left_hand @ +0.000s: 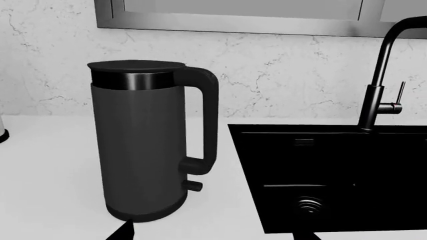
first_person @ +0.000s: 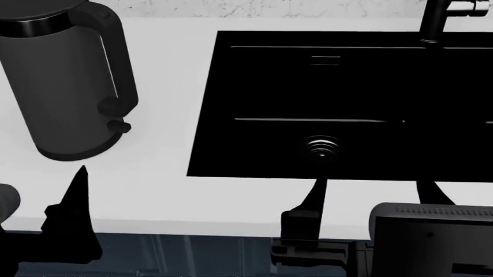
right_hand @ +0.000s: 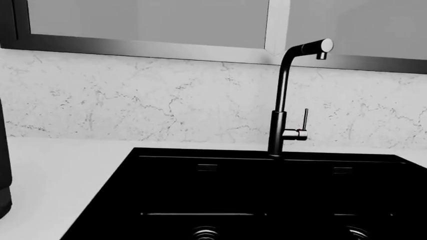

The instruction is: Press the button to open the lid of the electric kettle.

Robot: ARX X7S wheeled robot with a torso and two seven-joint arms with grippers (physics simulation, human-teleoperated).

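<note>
The electric kettle [left_hand: 140, 150] stands upright on the white counter, left of the sink. Its lid [left_hand: 137, 66] is down and its loop handle [left_hand: 210, 120] points toward the sink. The button at the handle's top end does not show distinctly. The kettle also shows in the head view [first_person: 66, 98] and as a sliver in the right wrist view [right_hand: 3, 175]. My left gripper [left_hand: 213, 236] is open and empty, low in front of the kettle's base; one finger [first_person: 77, 184] shows in the head view. My right gripper [first_person: 373, 193] is open and empty at the sink's front edge.
A black sink [first_person: 269, 75] fills the counter right of the kettle. A tall black tap [right_hand: 280, 110] stands behind it, against a marble backsplash under a window frame. A white object [left_hand: 2, 132] sits at the far left. The counter's front edge runs just below both grippers.
</note>
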